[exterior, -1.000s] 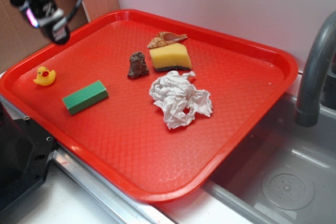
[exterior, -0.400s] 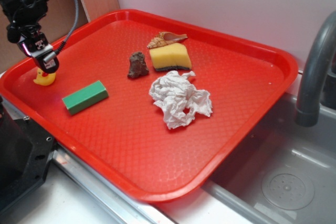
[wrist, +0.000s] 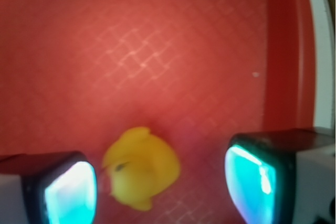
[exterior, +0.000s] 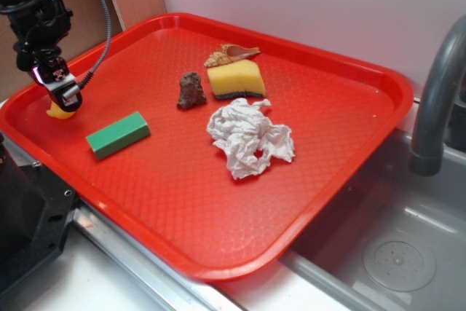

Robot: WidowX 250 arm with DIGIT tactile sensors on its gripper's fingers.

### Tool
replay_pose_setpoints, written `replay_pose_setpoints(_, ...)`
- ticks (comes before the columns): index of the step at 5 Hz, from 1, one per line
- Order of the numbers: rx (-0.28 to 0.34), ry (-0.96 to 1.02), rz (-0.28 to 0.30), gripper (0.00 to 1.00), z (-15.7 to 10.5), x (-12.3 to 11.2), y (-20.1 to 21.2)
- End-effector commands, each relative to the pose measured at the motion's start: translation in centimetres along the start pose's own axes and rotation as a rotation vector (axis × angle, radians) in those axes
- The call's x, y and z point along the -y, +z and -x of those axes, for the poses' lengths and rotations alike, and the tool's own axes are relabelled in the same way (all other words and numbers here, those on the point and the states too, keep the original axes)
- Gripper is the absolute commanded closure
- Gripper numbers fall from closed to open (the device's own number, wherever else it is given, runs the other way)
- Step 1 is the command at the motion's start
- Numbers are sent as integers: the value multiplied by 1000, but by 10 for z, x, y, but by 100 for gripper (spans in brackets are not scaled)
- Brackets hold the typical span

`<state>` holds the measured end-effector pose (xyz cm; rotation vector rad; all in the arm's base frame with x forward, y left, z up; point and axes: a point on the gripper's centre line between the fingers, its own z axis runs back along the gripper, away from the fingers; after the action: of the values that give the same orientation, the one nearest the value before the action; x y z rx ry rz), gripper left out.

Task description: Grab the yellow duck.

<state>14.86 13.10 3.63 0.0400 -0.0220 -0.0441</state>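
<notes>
In the exterior view, the pincer (exterior: 64, 97) is low over the yellow duck (exterior: 57, 112), at the left end of the red tray (exterior: 349, 71), just beyond the green block (exterior: 118, 135). In the wrist view, the pincer (wrist: 160, 184) is released: the duck (wrist: 140, 167) sits between the fingers (wrist: 71, 190), nearer the left one. It seems reached but not yet grabbed; closing and lifting remain. The duck is small, round, yellow and slightly blurred.

even bright light; wrist view blurred throughout.

One duck (wrist: 140, 167) – one sponge (exterior: 234, 78) – one tray (exterior: 342, 71).
</notes>
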Motion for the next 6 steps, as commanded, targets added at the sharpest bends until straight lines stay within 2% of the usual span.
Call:
replay_pose_setpoints(1,-25,-35,15,57,-1,4,-18)
replay_pose_setpoints(2,-37,-30,45,100,1,9,-21)
replay_pose_setpoints(3,-32,-14,71,100,1,13,-12)
replay_pose_setpoints(4,47,-1,39,100,-8,41,39)
replay_pose_setpoints(5,92,-10,14,100,-29,77,89)
replay_pose_setpoints(6,72,35,28,100,-45,95,117)
